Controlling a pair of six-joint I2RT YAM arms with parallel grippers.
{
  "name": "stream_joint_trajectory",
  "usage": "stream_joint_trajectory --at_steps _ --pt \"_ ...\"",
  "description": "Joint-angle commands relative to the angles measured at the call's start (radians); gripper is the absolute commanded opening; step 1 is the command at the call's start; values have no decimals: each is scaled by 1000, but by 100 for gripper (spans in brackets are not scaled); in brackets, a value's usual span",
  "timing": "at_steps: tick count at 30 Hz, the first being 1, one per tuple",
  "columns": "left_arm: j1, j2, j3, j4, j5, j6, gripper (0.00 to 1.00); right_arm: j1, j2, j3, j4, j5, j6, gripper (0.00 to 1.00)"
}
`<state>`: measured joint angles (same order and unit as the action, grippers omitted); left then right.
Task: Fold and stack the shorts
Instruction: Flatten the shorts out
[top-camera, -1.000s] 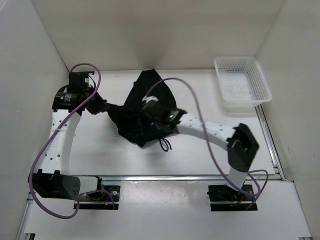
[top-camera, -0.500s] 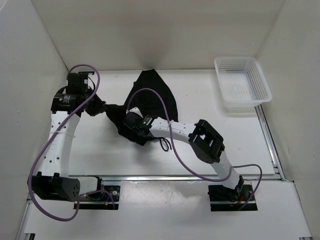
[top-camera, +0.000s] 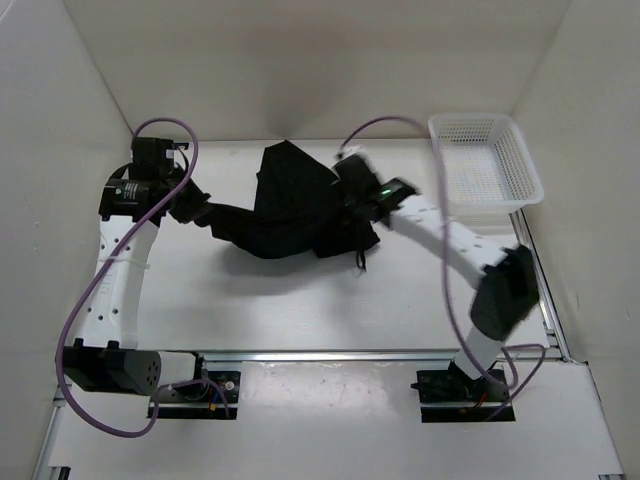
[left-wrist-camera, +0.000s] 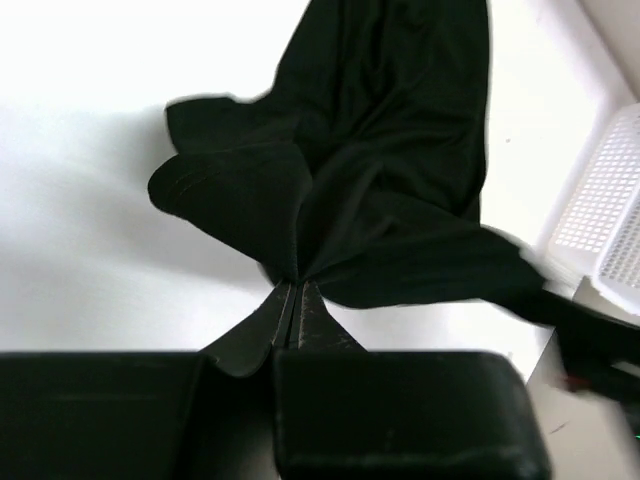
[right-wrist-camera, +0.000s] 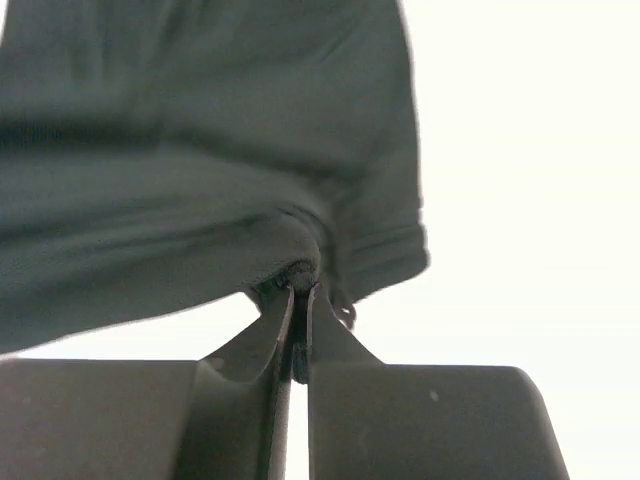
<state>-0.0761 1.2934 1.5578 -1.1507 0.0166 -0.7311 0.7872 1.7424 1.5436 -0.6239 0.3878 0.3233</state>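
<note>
White tabletop (top-camera: 300, 300) with the shorts (top-camera: 290, 205) stretched between left gripper (top-camera: 200, 213) and right gripper (top-camera: 352, 195), both clamped on fabric; an even outward pull should flatten them for folding.

From above, I see the shorts (top-camera: 290, 205) lying across the middle of the surface (top-camera: 300, 310), drawn out sideways between my two arms. My left claw (left-wrist-camera: 292, 292) is pinched onto their left end. My right claw (right-wrist-camera: 300, 285) is pinched onto their right edge. The basket (top-camera: 470, 118) sits in the far right corner of the surface, to the right of the shorts and apart from them.
</note>
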Motion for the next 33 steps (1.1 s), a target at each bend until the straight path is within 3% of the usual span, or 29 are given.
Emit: stream_joint_trajectory --at_steps 1,5,13,17,22,24,25,26,29,33 --pt "-4 7 67 9 20 22 10 -161 -207 45 -38 -153 -180 0" --pt "-22 -6 -2 43 54 22 10 -239 -297 21 -137 -323 -297 0" --pt "-108 -75 -211 108 74 -13 10 -249 -442 -192 -137 -375 -245 0" --pt "-131 -46 -199 108 74 -24 10 -282 -362 -168 -94 -375 -246 0" --pt "-152 47 -153 117 52 -4 10 -376 -92 -12 -130 -472 -267 0" --pt "-152 79 -139 128 43 6 10 -399 65 144 -213 -472 -239 18" --pt "-152 110 -125 128 43 6 10 -399 107 191 -258 -463 -227 22" --pt "-165 124 -108 128 43 16 10 -399 132 217 -308 -454 -213 37" --pt "-188 144 -108 128 43 16 10 -399 76 130 -228 -417 -127 59" --pt "-197 153 -126 137 43 16 10 -436 -157 -107 -83 -400 28 60"
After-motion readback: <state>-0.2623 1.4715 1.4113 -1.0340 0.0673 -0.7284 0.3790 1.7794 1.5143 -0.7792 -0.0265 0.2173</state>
